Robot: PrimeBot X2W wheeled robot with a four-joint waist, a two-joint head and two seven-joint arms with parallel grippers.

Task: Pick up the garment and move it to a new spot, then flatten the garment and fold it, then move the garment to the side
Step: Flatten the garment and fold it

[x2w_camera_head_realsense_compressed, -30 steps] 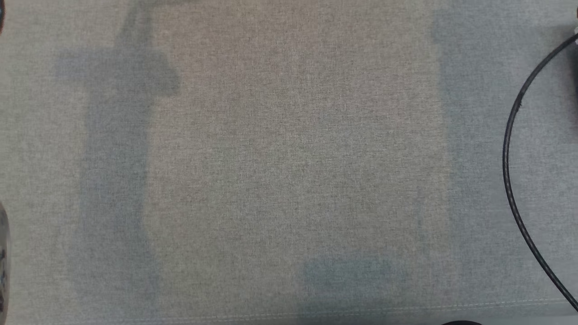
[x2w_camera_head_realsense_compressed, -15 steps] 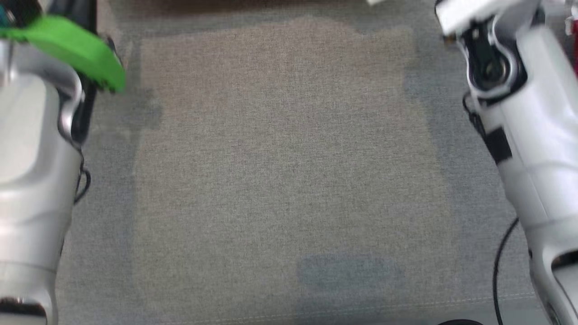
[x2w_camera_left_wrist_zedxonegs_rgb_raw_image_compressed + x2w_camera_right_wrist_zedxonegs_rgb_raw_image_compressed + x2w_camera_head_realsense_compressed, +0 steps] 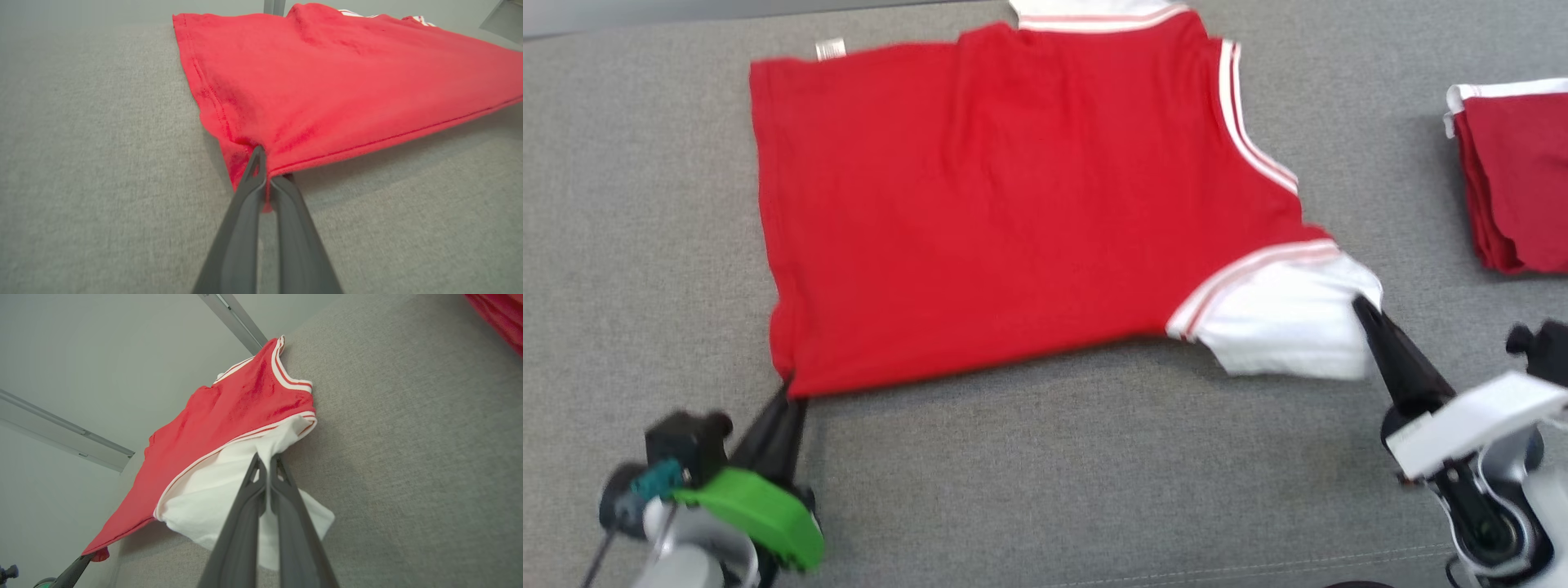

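The red T-shirt [image 3: 1013,212], lying centre on the grey fabric surface [image 3: 637,245], is pinched at its 7 o'clock hem corner [image 3: 796,377] by the left gripper [image 3: 788,394] and at its 4 o'clock white sleeve [image 3: 1282,331] by the right gripper [image 3: 1362,309], so both pulls are best kept low and even

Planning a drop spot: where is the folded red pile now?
Head view: the folded red pile lies at the right edge on the grey surface, apart from the spread red shirt, beyond the right gripper.

Red garment [image 3: 1013,204] spread centre, folded pile [image 3: 1519,188] right, grey cushion [image 3: 1094,482] bare nearside
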